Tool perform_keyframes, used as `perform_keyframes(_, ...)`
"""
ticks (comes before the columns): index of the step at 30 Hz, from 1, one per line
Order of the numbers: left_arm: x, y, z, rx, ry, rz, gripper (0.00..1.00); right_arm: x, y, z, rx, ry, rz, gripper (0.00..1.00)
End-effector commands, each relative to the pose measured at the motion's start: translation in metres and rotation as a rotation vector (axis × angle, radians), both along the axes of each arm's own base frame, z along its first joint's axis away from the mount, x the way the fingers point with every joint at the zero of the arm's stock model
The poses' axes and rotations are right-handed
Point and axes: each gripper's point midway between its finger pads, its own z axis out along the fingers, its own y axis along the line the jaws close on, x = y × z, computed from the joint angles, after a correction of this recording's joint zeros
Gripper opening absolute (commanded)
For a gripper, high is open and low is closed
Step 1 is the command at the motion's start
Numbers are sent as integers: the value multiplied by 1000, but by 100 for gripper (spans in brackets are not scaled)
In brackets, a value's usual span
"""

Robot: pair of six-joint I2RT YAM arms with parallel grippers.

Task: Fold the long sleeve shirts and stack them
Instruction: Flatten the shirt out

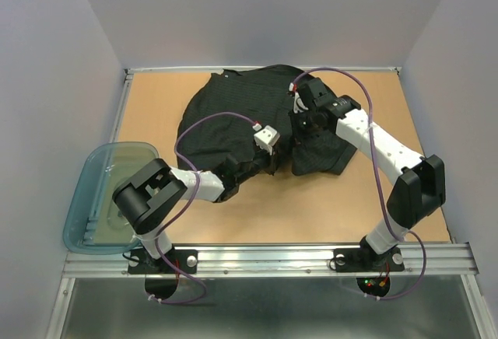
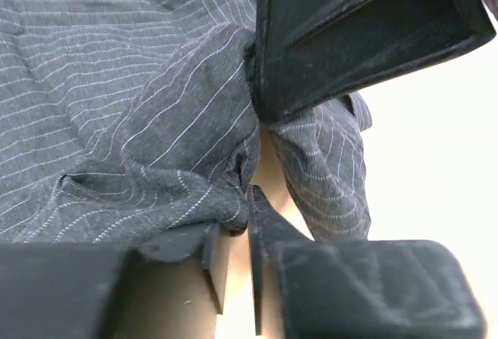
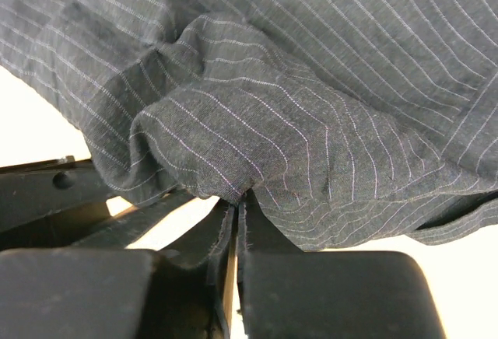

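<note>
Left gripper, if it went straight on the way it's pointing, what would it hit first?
The shirt: a bunched fold lies between the fingers of the left gripper, so it would push into that cloth at once. What lies behind the fold is hidden.

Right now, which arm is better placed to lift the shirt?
Right, probably: the right pincer is shut on a bunched fold of the shirt; the left pincer shows a slim gap at the cloth.
</note>
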Motion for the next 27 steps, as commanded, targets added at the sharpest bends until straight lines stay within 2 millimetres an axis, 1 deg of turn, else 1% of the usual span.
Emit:
perform_keyframes(1, 5, -4, 48, -89, -57, -11, 16, 11, -5, 23, 8, -81, -27, 8)
perform_keyframes(2, 3, -4, 47, -85, -41, -17, 8, 12, -11, 22, -16, -92, -45, 19)
perform_keyframes(3, 4, -6, 53, -89, -35, -20, 4, 12, -15, 20, -37, -95, -57, 27)
perform_keyframes(4, 4, -6, 55, -85, -22, -31, 0, 10, -21, 13, -61, -88, -69, 35)
perform_keyframes(5, 1, -6, 48, -54, 19, -40, 0, 9, -27, 10, -87, -94, -85, 40)
perform_keyframes(6, 2, -6, 51, -55, 48, -39, 0, 11, -35, 8, -114, -104, -107, 49)
perform_keyframes(7, 5, -7, 70, -81, 48, -41, 0, 7, -41, 1, -136, -92, -115, 53)
perform_keyframes(8, 4, -4, 65, -54, 93, -49, 0, 7, -47, 0, -151, -98, -131, 56)
perform_keyframes(9, 5, -5, 83, -81, 100, -50, 0, 5, -49, -3, -153, -94, -137, 60)
perform_keyframes(10, 5, -3, 85, -78, 121, -52, 0, 3, -51, -5, -156, -90, -140, 63)
perform_keyframes(11, 6, 4, 85, -63, 159, -42, 0, -1, -53, -10, -154, -85, -147, 66)
perform_keyframes(12, 4, 5, 86, -61, 184, -47, 0, -4, -55, -13, -158, -77, -150, 66)
perform_keyframes(13, 3, 5, 96, -76, 201, -64, 0, -5, -55, -14, -148, -79, -164, 66)
perform_keyframes(14, 3, 6, 99, -76, 218, -66, 0, -7, -58, -17, -150, -74, -173, 66)
perform_keyframes(16, -2, 11, 101, -44, 274, -72, 0, -12, -65, -25, -158, -67, -204, 66)
perform_keyframes(17, -7, 11, 102, -37, 302, -97, 0, -14, -68, -27, -156, -63, -211, 66)
perform_keyframes(18, -11, 17, 102, -24, 339, -100, 0, -17, -72, -31, -137, -51, -224, 66)
perform_keyframes(20, -21, 22, 99, -28, 417, -121, 0, -20, -76, -30, -94, -38, -233, 66)
perform_keyframes(21, -23, 26, 104, -46, 435, -122, 0, -21, -75, -28, -33, -17, -231, 66)
perform_keyframes(22, -19, 34, 101, -56, 462, -106, 0, -22, -74, -28, 3, -16, -224, 66)
perform_keyframes(23, -21, 37, 99, -65, 493, -102, 0, -24, -73, -19, 48, -36, -220, 66)
perform_keyframes(24, -22, 42, 95, -57, 513, -93, 0, -23, -71, -16, 92, -36, -218, 66)
perform_keyframes(25, -20, 46, 90, -47, 522, -74, 0, -28, -74, -17, 100, -31, -230, 66)
perform_keyframes(27, -22, 48, 84, -33, 538, -68, 0, -30, -81, -25, 77, -21, -263, 66)
